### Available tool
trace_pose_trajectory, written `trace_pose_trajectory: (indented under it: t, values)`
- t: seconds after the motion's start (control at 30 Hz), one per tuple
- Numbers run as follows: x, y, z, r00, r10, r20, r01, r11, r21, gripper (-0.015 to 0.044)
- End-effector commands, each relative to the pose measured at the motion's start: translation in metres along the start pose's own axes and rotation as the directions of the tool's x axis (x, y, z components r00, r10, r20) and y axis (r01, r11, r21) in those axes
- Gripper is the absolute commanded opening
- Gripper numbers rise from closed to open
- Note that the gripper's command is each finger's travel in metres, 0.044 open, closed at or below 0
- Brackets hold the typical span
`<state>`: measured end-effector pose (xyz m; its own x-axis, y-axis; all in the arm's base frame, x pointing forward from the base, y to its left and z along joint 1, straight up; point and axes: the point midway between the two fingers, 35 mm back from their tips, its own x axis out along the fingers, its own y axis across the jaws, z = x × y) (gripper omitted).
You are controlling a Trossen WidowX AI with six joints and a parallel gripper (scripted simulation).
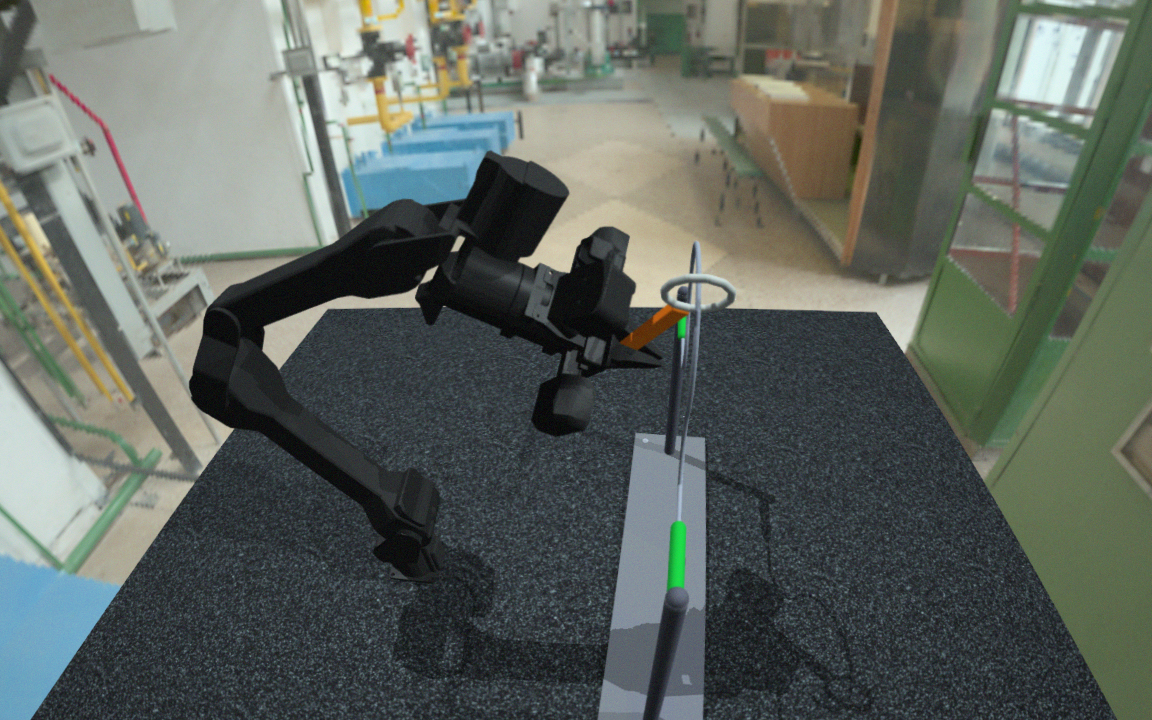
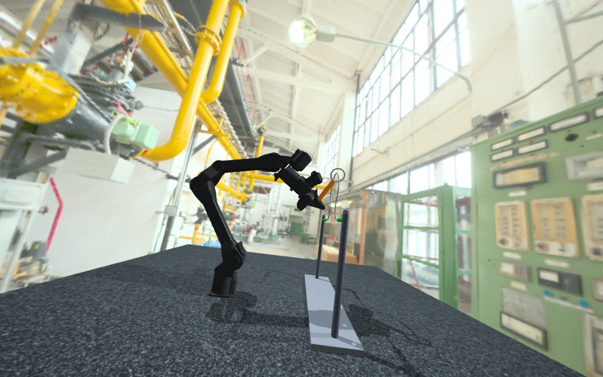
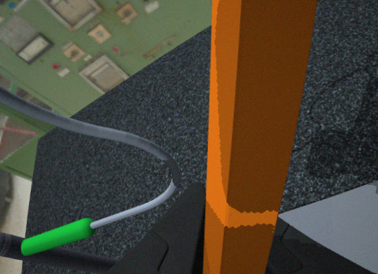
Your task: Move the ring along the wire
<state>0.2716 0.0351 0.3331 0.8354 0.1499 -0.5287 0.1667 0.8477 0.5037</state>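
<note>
My gripper [image 1: 632,347] [image 2: 319,198] is shut on the orange handle [image 1: 652,328] [image 2: 326,188] [image 3: 257,101], which slants up to the grey ring [image 1: 697,292] [image 2: 337,174]. The ring is held high, near the top of the thin grey wire arch [image 1: 695,255] [image 3: 131,140], with the wire passing through it. I cannot tell whether ring and wire touch. The far post [image 1: 672,394] [image 2: 320,246] with its green part [image 1: 681,326] [image 2: 324,219] stands just below. The near post [image 1: 665,653] [image 2: 339,276] carries the other green part [image 1: 677,555] [image 2: 339,219]. One green part also shows in the wrist view [image 3: 55,238].
Both posts stand on a long grey base plate [image 1: 652,501] [image 2: 322,305] [image 3: 336,216] on the dark speckled table [image 1: 831,492] [image 2: 107,318]. The arm's base [image 1: 405,546] [image 2: 224,281] stands to the left of the plate.
</note>
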Motion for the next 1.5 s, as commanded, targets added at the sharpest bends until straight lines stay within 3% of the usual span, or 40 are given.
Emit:
trace_pose_trajectory:
  t: [0.0,0.7,1.47]
  values:
    - [0.0,-0.002,0.003,0.999,-0.033,0.012,0.034,0.998,-0.048,-0.015]
    - [0.0,-0.016,0.005,0.979,-0.191,0.076,0.205,0.938,-0.28,-0.015]
    - [-0.003,-0.03,0.011,0.926,-0.33,0.185,0.378,0.78,-0.499,-0.015]
